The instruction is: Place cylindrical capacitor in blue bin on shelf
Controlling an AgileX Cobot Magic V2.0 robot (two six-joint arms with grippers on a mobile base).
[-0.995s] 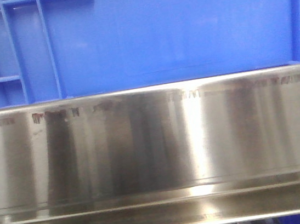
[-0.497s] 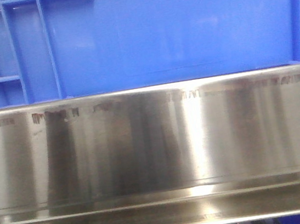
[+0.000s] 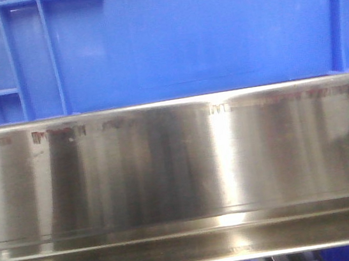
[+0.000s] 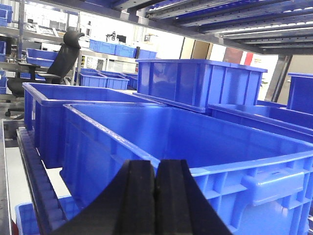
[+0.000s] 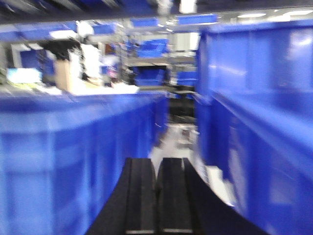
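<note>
The cylindrical capacitor is out of view in every frame. In the front view a blue bin (image 3: pixel 181 33) stands on the shelf, right above its shiny steel front rail (image 3: pixel 166 164). My left gripper (image 4: pixel 156 162) is shut, pads pressed together with nothing between them, just short of the near rim of a large open blue bin (image 4: pixel 205 134). In the blurred right wrist view my right gripper (image 5: pixel 157 161) is also shut, with nothing seen in it, and points down a gap between two blue bins.
More blue bins stand around the left arm: one at left (image 4: pixel 44 105), a taller one behind (image 4: pixel 195 81). Shelf rails (image 4: pixel 220 14) run overhead. A black office chair (image 4: pixel 61 61) is far left. Blue bin walls flank the right gripper (image 5: pixel 58 161) (image 5: pixel 254 122).
In the front view the bin and rail have slid slightly left in the picture. A faint dark reflection has appeared at the rail's right end.
</note>
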